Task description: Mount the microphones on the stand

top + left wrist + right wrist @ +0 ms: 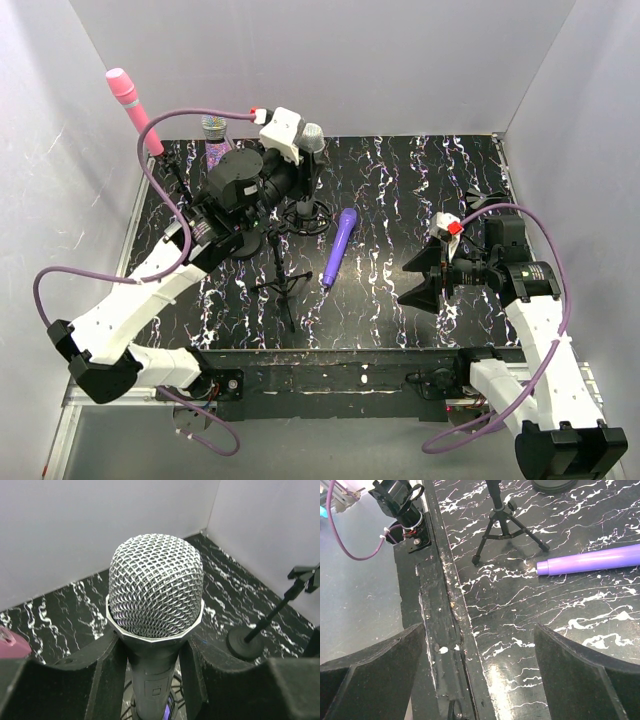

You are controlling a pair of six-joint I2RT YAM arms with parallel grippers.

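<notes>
Left tool (150, 655) clamps one silver-grey microphone (156, 587); one pink microphone (130, 100) seemingly mounted.

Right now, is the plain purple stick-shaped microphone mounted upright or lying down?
Lying down: the plain purple microphone rests flat on the black marbled table, beside the tripod stand, with nothing holding it.

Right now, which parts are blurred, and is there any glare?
Left wrist: the silver mic is sharp, the fingers beside it soft and dark. Right wrist: the near fingers are blurred, and the glossy table shows a pale sheen. Top: evenly lit, little glare.
</notes>
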